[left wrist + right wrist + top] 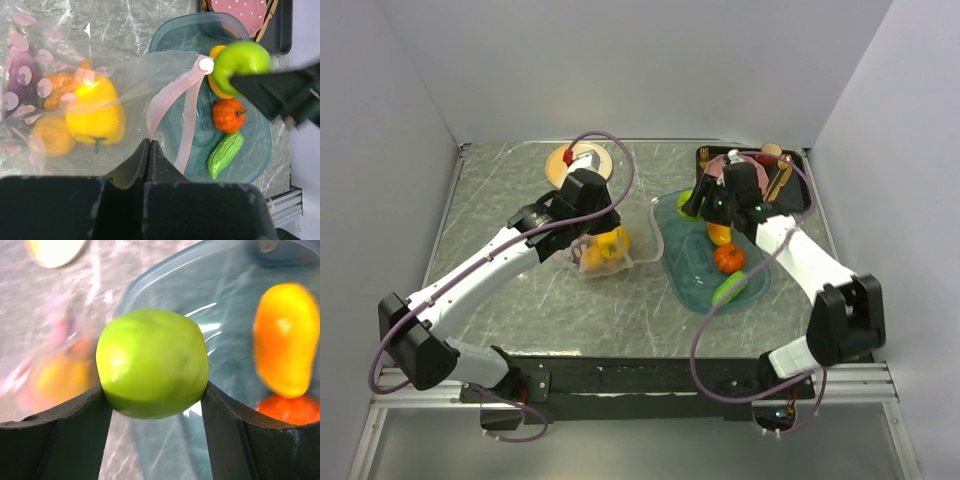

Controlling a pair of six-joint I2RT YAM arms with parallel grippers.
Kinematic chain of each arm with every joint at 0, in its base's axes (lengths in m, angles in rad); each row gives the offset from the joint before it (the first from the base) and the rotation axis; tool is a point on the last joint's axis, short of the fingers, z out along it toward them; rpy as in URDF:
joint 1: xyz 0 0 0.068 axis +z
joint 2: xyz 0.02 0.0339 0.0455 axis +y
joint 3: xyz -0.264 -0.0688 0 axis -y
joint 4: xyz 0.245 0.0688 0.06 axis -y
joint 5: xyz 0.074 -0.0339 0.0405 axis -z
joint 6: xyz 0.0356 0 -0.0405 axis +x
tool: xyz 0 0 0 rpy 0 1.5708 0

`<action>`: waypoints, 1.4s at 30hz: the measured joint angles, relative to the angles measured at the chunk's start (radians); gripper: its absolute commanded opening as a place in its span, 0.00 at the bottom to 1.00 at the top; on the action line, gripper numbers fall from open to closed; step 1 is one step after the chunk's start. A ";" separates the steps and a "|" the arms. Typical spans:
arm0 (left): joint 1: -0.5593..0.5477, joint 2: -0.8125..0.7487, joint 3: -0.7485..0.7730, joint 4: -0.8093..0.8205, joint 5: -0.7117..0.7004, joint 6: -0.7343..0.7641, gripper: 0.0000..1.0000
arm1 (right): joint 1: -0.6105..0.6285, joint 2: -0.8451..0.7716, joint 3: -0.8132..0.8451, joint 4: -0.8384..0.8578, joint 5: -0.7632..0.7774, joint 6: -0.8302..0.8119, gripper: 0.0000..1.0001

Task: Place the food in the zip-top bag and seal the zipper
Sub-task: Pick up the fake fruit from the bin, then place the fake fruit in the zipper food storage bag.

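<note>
The zip-top bag (pixel 610 255) lies left of the teal tray, mouth towards it. It holds the yellow pepper (pixel 97 112), the purple eggplant (pixel 22 75) and orange pieces (pixel 57 87). My left gripper (pixel 150 142) is shut on the bag's mouth edge beside the pink zipper (pixel 170 97); it also shows in the top view (pixel 595 238). My right gripper (pixel 154 389) is shut on the green apple (pixel 152 370) and holds it above the tray's left rim, just off the bag's mouth (pixel 688 198). An orange piece (pixel 720 235), the red-orange pumpkin (pixel 729 257) and the green cucumber (pixel 730 290) lie in the tray.
The teal oval tray (pixel 685 270) sits right of the bag. A black tray (pixel 800 190) with the pink plate (pixel 237 10) stands at the back right. A round tan disc (pixel 565 165) lies at the back behind the left arm. Walls close in on three sides.
</note>
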 measured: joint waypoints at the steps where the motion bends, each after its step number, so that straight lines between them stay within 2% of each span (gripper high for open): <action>1: 0.000 0.001 0.000 0.000 0.000 0.000 0.01 | 0.010 -0.033 -0.018 0.003 -0.005 0.006 0.24; 6: 0.000 0.007 0.000 0.004 0.000 0.000 0.01 | 0.111 -0.258 -0.114 0.005 -0.037 0.057 0.24; 10: 0.000 0.027 0.000 0.014 0.000 0.000 0.01 | 0.221 -0.319 -0.109 0.025 -0.040 0.093 0.24; 14: 0.000 0.047 0.001 0.018 0.001 0.000 0.01 | 0.315 -0.284 -0.106 0.027 -0.041 0.123 0.26; 18: 0.000 0.051 0.004 0.018 0.002 0.000 0.01 | 0.332 -0.194 -0.100 0.029 -0.035 0.132 0.26; 22: 0.000 0.050 0.008 0.021 0.010 0.000 0.01 | 0.332 -0.113 -0.082 0.027 -0.020 0.131 0.32; 26: 0.000 0.048 0.008 0.021 0.022 0.000 0.01 | 0.332 -0.037 -0.008 0.036 -0.018 0.121 0.72; 29: 0.000 0.043 0.008 0.021 0.027 -0.001 0.01 | 0.332 -0.016 0.026 0.054 -0.014 0.117 0.83; 31: 0.000 0.037 0.008 0.022 0.028 -0.001 0.01 | 0.332 -0.015 0.041 0.056 -0.005 0.114 0.96; 34: 0.000 0.027 0.008 0.022 0.027 -0.001 0.01 | 0.332 -0.018 0.046 0.056 0.014 0.103 1.00; 42: 0.000 0.017 0.008 0.021 0.026 0.000 0.01 | 0.319 -0.063 0.041 -0.008 0.091 0.079 1.00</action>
